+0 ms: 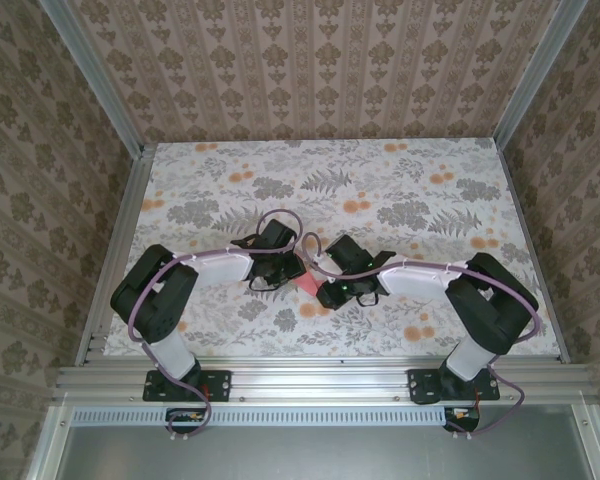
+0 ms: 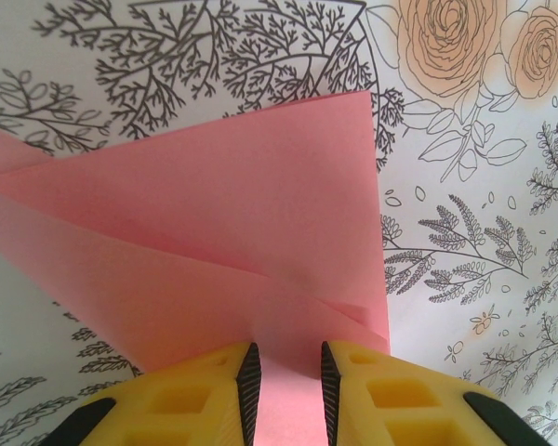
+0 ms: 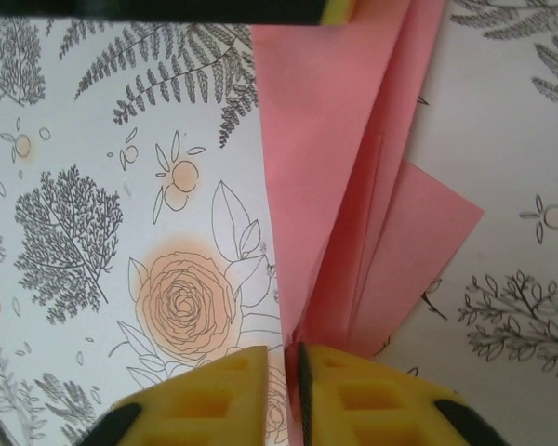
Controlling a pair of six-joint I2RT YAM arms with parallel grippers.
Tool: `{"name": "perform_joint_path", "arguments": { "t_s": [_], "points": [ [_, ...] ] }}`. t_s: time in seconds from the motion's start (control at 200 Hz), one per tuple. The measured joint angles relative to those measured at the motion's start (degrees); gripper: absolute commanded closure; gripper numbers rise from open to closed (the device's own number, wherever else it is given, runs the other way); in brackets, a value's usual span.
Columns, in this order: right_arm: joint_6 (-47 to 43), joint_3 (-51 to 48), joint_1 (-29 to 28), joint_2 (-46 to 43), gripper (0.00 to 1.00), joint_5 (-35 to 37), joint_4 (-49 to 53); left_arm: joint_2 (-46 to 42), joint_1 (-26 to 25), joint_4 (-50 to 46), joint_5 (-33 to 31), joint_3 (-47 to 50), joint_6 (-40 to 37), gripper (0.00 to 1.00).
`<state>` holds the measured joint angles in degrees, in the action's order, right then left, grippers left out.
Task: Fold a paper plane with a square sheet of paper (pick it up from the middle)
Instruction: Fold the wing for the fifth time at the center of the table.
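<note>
The square sheet of paper [image 1: 307, 285], salmon pink, lies folded into overlapping layers on the floral table between the two arms. In the left wrist view the paper [image 2: 242, 204] spreads out ahead as a pointed, layered shape. My left gripper [image 2: 288, 372] has its jaws a little apart, with pink paper filling the gap between them. In the right wrist view the paper [image 3: 344, 167] runs away from me in long creased flaps. My right gripper [image 3: 284, 367] is closing on its near edge. From above, my left gripper [image 1: 285, 268] and right gripper [image 1: 325, 290] meet at the sheet.
The floral tablecloth [image 1: 380, 190] stretches out behind the grippers. Aluminium frame rails [image 1: 120, 250] and patterned walls close in the left, right and far sides. The yellow tip of the left gripper [image 3: 335, 9] shows at the top of the right wrist view.
</note>
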<state>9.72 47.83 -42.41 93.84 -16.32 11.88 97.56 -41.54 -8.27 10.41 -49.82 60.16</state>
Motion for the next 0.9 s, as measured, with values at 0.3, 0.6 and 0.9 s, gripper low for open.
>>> {"name": "perform_joint_path", "arguments": {
  "t_s": [0.3, 0.6, 0.9],
  "points": [
    [0.13, -0.7, 0.0, 1.14, 1.0, -1.46, -1.25, 0.02, 0.0, -0.09, 0.11, -0.09, 0.0, 0.73],
    [2.54, -1.46, 0.11, 3.37, 0.98, -4.55, -4.17, 0.11, 0.0, -0.11, 0.24, -0.09, -0.07, 0.73],
    [4.98, -1.44, 1.44, -1.2, 0.81, -3.58, -0.57, 0.33, -0.04, -0.37, 0.44, -0.31, -0.52, 0.74]
  ]
}}
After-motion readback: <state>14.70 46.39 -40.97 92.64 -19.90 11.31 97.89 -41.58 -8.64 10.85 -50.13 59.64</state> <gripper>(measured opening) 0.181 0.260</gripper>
